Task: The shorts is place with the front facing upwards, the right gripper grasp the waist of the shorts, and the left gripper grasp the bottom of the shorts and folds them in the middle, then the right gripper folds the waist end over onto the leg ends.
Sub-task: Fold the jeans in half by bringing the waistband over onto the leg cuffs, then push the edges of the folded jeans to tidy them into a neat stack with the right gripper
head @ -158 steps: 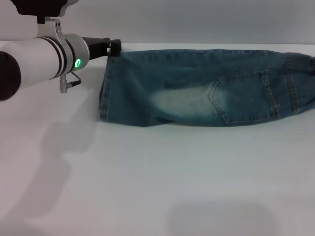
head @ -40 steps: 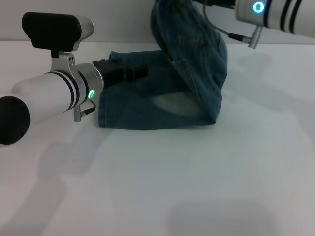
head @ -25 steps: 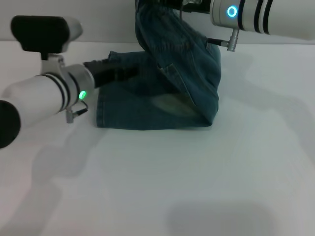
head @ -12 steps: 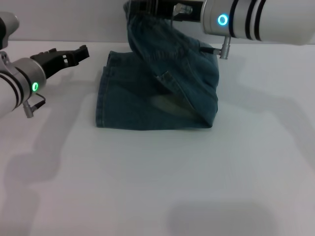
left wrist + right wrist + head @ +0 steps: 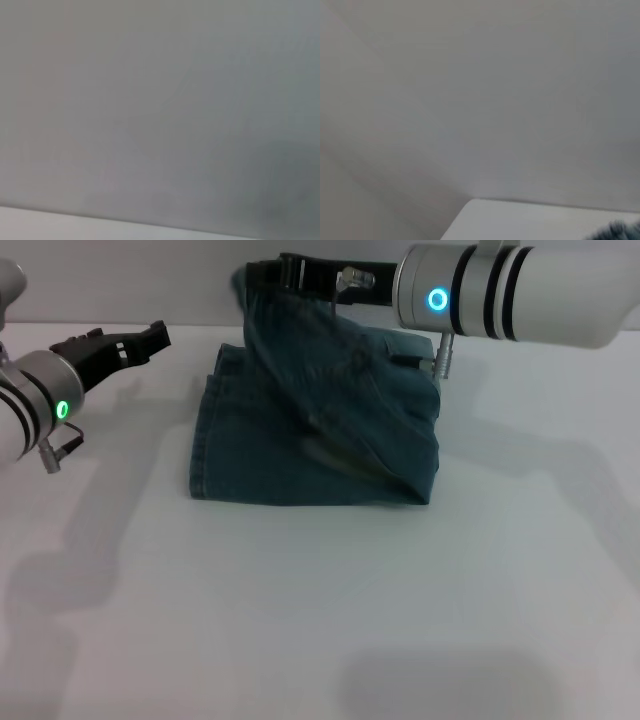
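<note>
A plain white table (image 5: 330, 620) fills the head view, with a pale wall behind it. On the table lie the long blue-green denim shorts (image 5: 300, 455), already doubled lengthwise, their lower layer flat on the surface and their straight stitched leg ends (image 5: 200, 440) forming the left edge of the pile. The rest of the cloth rises in a slanted sheet from a fold at the right side of the pile, up and across toward the far left.

The right gripper (image 5: 262, 273), black on a white cylindrical arm with dark bands and a blue ring light, reaches in from the upper right and is clamped on the waist of the shorts, holding it lifted above the far edge of the flat layer, over the leg-end side.

The left gripper (image 5: 150, 338), a black claw on a white-silver arm with a green light, hangs over the table at the left, apart from the shorts, holding nothing, its fingers spread.

Both wrist views show only blank pale surface; a dark scrap of cloth sits at one corner of the right wrist view.
</note>
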Controlling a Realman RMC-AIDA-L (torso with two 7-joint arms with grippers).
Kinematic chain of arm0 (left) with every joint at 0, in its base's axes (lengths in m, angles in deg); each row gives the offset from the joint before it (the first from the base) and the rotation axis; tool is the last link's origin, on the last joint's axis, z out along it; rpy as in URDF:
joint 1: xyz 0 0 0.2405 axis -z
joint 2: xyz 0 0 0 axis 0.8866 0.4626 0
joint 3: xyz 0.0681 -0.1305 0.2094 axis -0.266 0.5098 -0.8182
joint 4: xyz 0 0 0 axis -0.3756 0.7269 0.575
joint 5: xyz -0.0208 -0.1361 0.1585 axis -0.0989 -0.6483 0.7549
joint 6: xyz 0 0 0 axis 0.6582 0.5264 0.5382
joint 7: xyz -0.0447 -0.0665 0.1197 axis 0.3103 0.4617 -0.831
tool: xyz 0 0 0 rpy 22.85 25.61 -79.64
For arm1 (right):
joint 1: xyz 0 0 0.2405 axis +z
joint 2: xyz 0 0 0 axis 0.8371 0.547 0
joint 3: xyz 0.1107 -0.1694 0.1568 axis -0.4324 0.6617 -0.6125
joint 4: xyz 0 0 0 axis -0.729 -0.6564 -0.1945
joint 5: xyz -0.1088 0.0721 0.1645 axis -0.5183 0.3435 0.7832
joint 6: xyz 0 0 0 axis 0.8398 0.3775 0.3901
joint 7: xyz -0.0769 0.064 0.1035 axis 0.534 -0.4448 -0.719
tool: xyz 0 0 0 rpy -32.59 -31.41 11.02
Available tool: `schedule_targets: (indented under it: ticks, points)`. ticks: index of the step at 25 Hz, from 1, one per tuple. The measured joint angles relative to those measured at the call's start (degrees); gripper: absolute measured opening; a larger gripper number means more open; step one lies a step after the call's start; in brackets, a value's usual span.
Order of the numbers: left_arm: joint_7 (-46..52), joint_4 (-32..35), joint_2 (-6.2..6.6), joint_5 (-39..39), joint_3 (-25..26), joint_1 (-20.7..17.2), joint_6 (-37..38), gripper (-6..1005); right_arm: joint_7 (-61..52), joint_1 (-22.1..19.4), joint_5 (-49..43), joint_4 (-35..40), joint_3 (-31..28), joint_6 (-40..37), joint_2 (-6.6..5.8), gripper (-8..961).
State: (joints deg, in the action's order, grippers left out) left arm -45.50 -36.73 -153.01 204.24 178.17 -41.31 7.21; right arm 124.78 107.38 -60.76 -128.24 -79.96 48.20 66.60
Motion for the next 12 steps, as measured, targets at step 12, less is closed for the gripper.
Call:
schedule_targets:
  ticks: [12]
  points:
    - [0.0, -0.5, -0.04, 0.1, -0.6, -0.6, 2.7, 849, 6.7, -1.9, -2.6, 1.1, 1.3, 0.2, -0.19, 325]
